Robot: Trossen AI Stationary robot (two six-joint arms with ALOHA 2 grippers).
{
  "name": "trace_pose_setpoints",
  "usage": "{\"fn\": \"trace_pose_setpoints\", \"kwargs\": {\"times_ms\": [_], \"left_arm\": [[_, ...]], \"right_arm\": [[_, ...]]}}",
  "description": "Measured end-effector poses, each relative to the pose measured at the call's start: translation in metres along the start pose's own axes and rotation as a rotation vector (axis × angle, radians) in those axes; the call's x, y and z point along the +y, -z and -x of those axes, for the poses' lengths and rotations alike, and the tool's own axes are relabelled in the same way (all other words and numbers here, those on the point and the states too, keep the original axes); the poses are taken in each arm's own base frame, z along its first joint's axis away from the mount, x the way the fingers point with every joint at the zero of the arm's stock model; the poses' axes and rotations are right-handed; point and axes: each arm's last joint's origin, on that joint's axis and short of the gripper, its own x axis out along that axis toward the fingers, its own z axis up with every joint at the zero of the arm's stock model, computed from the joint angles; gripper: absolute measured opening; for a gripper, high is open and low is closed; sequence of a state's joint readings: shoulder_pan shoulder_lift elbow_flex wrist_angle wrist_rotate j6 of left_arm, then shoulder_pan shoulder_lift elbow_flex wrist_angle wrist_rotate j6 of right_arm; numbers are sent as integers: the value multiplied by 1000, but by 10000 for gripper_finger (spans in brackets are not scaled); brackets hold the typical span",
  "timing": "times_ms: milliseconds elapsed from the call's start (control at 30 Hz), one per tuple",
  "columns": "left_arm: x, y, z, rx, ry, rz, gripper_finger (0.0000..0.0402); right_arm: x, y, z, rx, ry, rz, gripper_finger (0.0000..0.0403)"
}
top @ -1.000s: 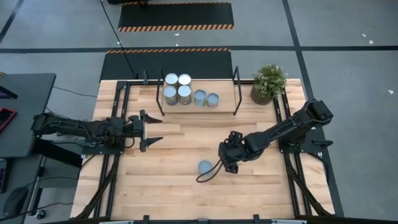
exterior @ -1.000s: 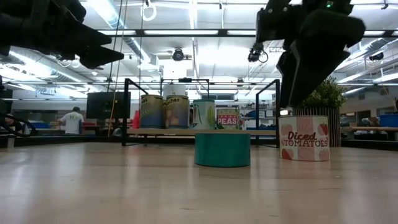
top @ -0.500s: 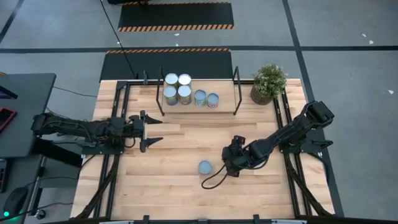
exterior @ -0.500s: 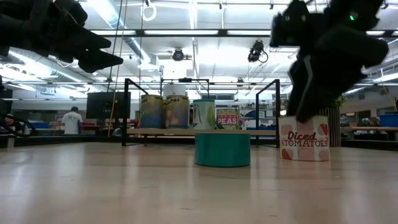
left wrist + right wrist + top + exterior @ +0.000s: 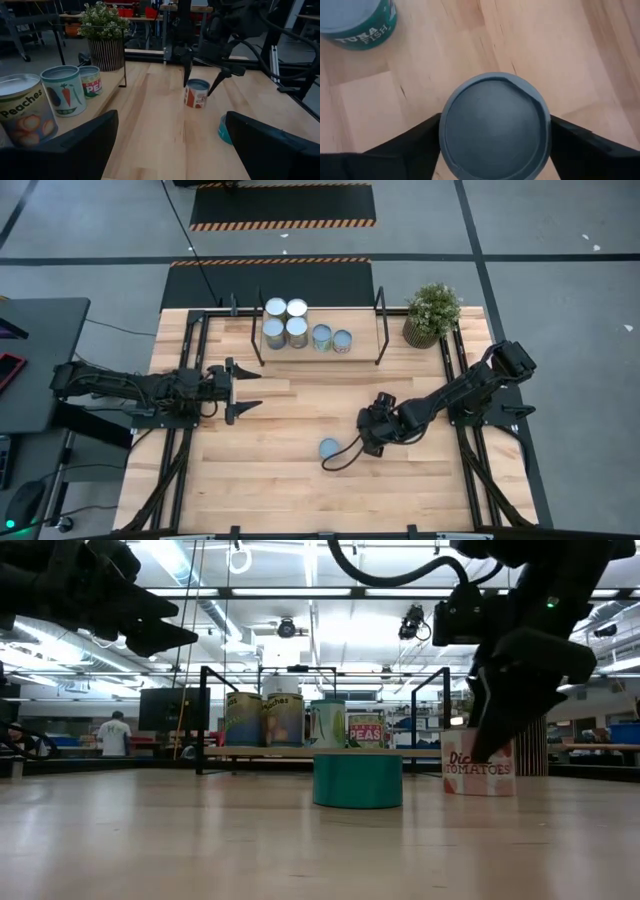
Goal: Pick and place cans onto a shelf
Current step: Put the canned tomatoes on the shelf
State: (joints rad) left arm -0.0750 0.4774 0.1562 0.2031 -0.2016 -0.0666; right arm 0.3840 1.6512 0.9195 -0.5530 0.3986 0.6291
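Note:
A diced tomatoes can (image 5: 478,769) with a grey top (image 5: 494,125) stands upright on the table, right of centre. My right gripper (image 5: 197,86) is down over it from above and hides it in the high view (image 5: 368,434). A short teal tuna can (image 5: 329,448) stands on its base just left of it. Several cans stand on the shelf board (image 5: 362,340) at the far edge. My left gripper (image 5: 245,389) is open and empty above the table's left part. My right gripper has the diced tomatoes can between its two fingers, one on each opposite side of the round wall just below the top rim (image 5: 443,131). The fingers (image 5: 185,75) point down from above. The can stands upright with its base on the table.
A potted plant (image 5: 432,313) stands at the far right corner beside the shelf. Black shelf uprights (image 5: 380,330) frame the board. A dark cable (image 5: 340,460) loops from the right arm near the tuna can. Bare tabletop lies toward the near edge (image 5: 300,490).
My right gripper has come down over the diced tomatoes can, from above its top to around its sides. The can has slid a little toward the table's left. My left arm has kept still.

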Motion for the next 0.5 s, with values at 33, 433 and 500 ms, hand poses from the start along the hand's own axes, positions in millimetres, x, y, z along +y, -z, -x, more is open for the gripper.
{"fn": "trace_pose_setpoints", "kwargs": {"times_ms": [33,433,500], "left_arm": [[0,0,0,0,0,0,375],[1,0,0,-3,-34,-26,375],[1,0,0,-4,-39,-34,375]], "right_arm": [[-1,-1,-1,-1,1,-5,313],[-26,-67,22,-39,-35,24,300],[-36,-80,26,-54,-25,38,298]]}}
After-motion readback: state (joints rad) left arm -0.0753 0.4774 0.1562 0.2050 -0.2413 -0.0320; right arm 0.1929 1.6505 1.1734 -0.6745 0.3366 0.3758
